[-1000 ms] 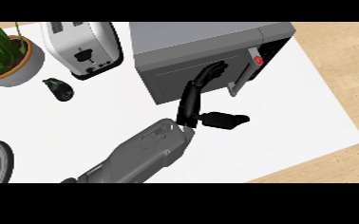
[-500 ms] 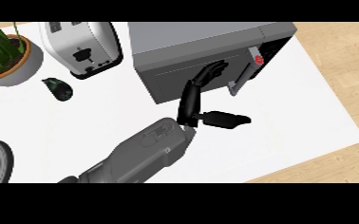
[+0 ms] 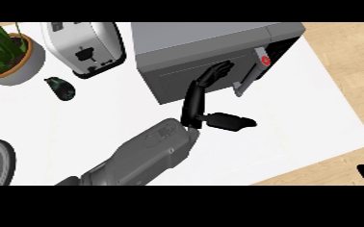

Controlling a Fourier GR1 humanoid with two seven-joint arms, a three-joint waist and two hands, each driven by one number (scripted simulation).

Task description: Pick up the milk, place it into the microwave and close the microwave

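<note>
You see one grey forearm (image 3: pixel 142 158) rising from the lower edge toward the microwave (image 3: pixel 206 53), which sits at the back of the white counter (image 3: pixel 298 120). From its place in the view you cannot tell for sure which arm this is; it is probably the left one. Its hand (image 3: pixel 202 101) is released: the fingers (image 3: pixel 217 72) stretch out straight and lie flat against the microwave door (image 3: pixel 177 79), while the thumb (image 3: pixel 231 121) sticks out to the right, apart from the door, above the counter. Nothing is held in it. The door looks nearly shut, with its right edge just beside the control panel and a red button (image 3: pixel 266 60). The milk shows nowhere in this view, so you cannot tell where it is. Left of the microwave stands a toaster (image 3: pixel 85 48), further left a potted plant (image 3: pixel 14 53), and in front of them a small dark object (image 3: pixel 61 87) lies on the counter.
</note>
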